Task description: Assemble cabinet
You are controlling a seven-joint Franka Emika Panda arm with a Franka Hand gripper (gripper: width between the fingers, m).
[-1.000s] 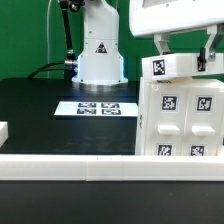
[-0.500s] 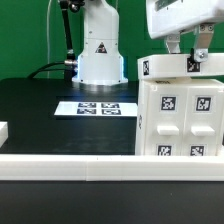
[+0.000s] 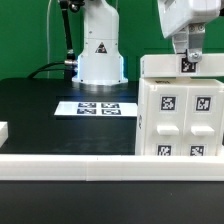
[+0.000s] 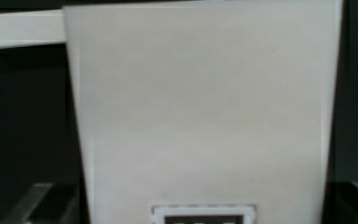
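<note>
The cabinet's large white box [image 3: 178, 118] stands at the exterior view's right, with two tagged panels on its near face. A flat white panel [image 3: 160, 66] lies level along the box's top. My gripper [image 3: 187, 58] comes down from above and is shut on this panel near its tagged edge. In the wrist view the panel [image 4: 194, 100] fills the frame, with its tag [image 4: 202, 214] at the edge by my gripper [image 4: 197, 202]. The dark fingers [image 4: 43, 200] show on either side of the panel.
The white robot base [image 3: 100, 50] stands at the back. The marker board [image 3: 97, 107] lies on the black table in front of it. A white rail [image 3: 70, 165] runs along the table's near edge. A small white piece [image 3: 3, 130] sits at the exterior view's far left.
My gripper has turned. The panel it holds has turned with it on the box's top.
</note>
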